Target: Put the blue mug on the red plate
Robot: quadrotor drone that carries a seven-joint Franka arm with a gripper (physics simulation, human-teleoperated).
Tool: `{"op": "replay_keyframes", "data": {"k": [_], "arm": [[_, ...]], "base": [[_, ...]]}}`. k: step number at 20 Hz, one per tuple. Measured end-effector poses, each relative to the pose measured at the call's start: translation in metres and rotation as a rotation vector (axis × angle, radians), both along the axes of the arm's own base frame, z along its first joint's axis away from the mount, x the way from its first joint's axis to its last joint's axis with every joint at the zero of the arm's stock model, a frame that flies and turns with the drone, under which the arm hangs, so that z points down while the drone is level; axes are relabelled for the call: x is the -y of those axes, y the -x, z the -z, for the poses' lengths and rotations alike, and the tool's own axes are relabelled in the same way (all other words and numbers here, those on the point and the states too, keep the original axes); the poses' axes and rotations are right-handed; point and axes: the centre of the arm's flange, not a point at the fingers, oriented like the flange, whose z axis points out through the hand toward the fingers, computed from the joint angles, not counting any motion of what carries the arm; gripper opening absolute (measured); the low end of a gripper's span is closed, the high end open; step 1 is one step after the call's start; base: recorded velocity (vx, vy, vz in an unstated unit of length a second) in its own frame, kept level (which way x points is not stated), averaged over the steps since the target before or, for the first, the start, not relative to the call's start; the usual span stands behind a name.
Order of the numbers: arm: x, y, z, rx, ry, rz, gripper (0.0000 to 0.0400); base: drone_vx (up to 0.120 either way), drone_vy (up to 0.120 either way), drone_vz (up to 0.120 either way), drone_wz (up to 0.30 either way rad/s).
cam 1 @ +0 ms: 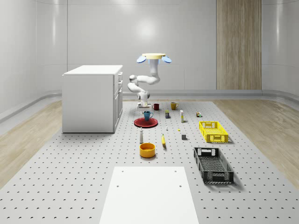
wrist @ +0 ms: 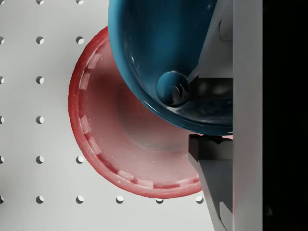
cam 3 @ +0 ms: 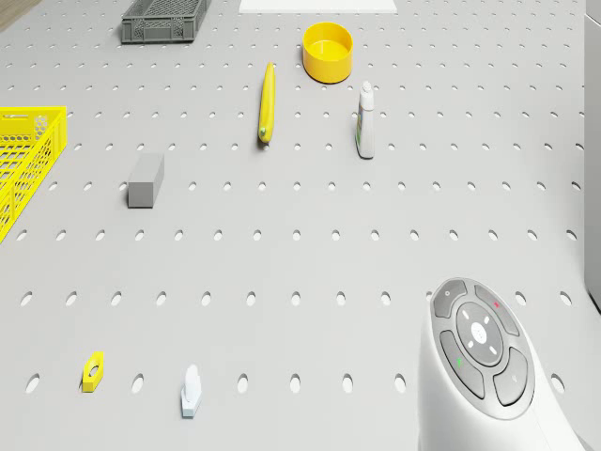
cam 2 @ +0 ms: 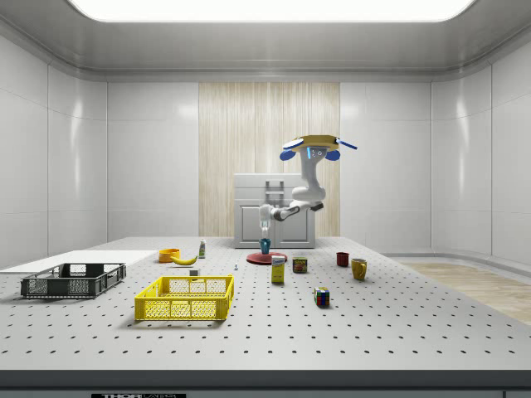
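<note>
The drone (cam 1: 153, 57) hovers near the white cabinet (cam 1: 92, 98), its gripper (wrist: 211, 113) clamped on the blue mug's (wrist: 163, 57) rim above the red plate (wrist: 120, 149); released off-centre, the mug could tip off the plate's edge.

Drone (cam 1: 156, 57) hovering above the bench; arm folded downward, pincer (cam 2: 265, 233) pointing down, closed on the blue mug (wrist: 163, 53).

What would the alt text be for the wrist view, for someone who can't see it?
Seen from above along the gripper, the blue mug is clamped at its rim between the fingers and sits over the red plate. The plate lies on a grey perforated table.
</note>
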Motion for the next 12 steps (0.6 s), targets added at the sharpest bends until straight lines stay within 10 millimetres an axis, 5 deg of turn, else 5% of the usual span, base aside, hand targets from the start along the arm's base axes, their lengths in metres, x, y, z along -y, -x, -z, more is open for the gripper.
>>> {"op": "replay_keyframes", "data": {"k": [8,12], "arm": [[-0.003,0.000,-0.023,0.000,0.000,0.000,0.0100],[-0.003,0.000,-0.028,0.000,0.000,0.000,0.0269]], "base": [[0.000,0.000,0.000,0.000],[0.000,0.000,0.000,0.000]]}}
